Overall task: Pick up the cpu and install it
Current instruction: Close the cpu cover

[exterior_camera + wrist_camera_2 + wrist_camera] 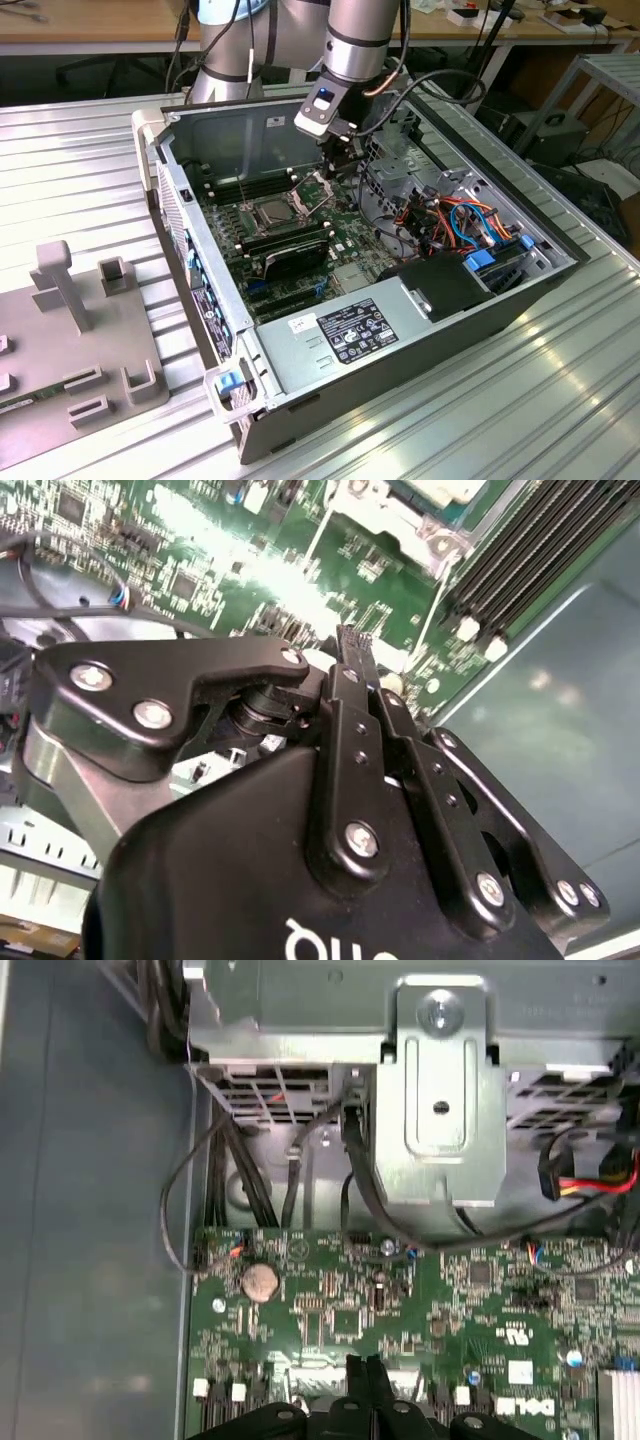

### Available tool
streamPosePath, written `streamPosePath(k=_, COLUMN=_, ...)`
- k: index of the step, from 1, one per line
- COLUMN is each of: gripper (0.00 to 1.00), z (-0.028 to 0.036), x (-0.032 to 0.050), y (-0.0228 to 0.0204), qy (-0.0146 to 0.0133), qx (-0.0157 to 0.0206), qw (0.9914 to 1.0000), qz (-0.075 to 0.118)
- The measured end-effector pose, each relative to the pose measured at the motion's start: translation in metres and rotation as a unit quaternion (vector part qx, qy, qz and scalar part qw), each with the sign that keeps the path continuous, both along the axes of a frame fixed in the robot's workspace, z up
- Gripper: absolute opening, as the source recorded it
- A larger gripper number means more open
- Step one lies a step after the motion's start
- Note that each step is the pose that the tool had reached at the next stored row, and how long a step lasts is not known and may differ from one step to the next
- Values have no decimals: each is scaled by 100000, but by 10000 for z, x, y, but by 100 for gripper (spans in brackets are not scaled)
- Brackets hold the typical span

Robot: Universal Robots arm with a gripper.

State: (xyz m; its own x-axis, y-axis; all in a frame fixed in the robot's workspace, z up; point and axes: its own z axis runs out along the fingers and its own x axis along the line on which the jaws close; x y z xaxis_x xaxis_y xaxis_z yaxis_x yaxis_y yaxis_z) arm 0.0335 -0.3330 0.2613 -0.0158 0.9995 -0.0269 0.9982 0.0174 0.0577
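Printed matter: a white label [345, 330] is fixed to the top of the power supply [330, 345] at the lower centre of the exterior view; its print is too small to make out. In the second wrist view, white lettering [312, 944] on the gripper body is cut off by the picture edge. In the first wrist view, white silkscreen marks sit on the green motherboard [400, 1290], near a coin cell battery [261, 1280]. The gripper [333, 172] hangs inside the open computer case [215, 300], above the motherboard and just to the exterior view's right of the metal-framed socket [272, 212], whose centre reads grey. In both wrist views the gripper [352, 640] [365, 1365] has its fingers [355, 1380] closed against each other, tips clear of the board, with nothing visible between them. The cpu sits in the socket. Surrounding items: long black memory sticks [285, 245] lie just in front of the socket; orange and blue cables [460, 215] crowd the case toward the exterior view's right. In the first wrist view, a sheet-metal drive cage [440, 1090] with black cables [240, 1170] stands past the board edge. A grey fixture tray [80, 340] rests on the ribbed metal table [500, 400] at the exterior view's left, cut off by the frame.
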Motion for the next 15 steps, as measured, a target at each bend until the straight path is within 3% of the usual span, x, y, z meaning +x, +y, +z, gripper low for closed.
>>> streamPosePath(k=2, gripper=11, z=0, x=75, y=0, qy=1, qx=-4, qw=100000, qz=-6)
streamPosePath(k=8, gripper=11, z=-6, x=161, y=0, qy=5, qx=-13, qw=100000, qz=-1)
streamPosePath(k=15, gripper=11, z=-141, x=170, y=0, qy=4, qx=-43, qw=100000, qz=-2)
